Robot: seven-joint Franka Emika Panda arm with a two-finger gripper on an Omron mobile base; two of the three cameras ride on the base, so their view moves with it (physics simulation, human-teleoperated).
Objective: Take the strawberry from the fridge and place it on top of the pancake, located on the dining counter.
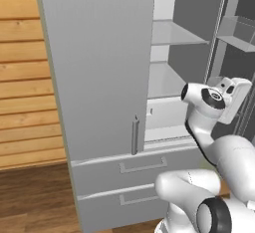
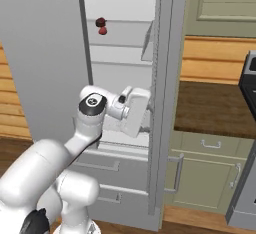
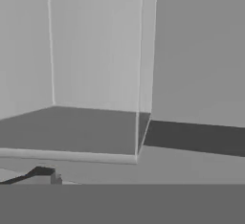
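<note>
Low inside the open fridge (image 2: 120,53), the gripper (image 2: 148,124) points at the inner side of the swung-out right door (image 2: 162,103); its fingers are hidden behind the hand, so I cannot tell whether the jaws stand open or closed, and nothing appears held. On a shelf (image 2: 122,34) well above the hand sits the strawberry (image 2: 102,30), just below and touching a darker maroon lump (image 2: 100,22). To do this step well, the hand should probably rise to that shelf, approach level from the front, and close on the red fruit alone, avoiding the dark lump and the shelf edge. The left door (image 1: 94,67) remains closed.
</note>
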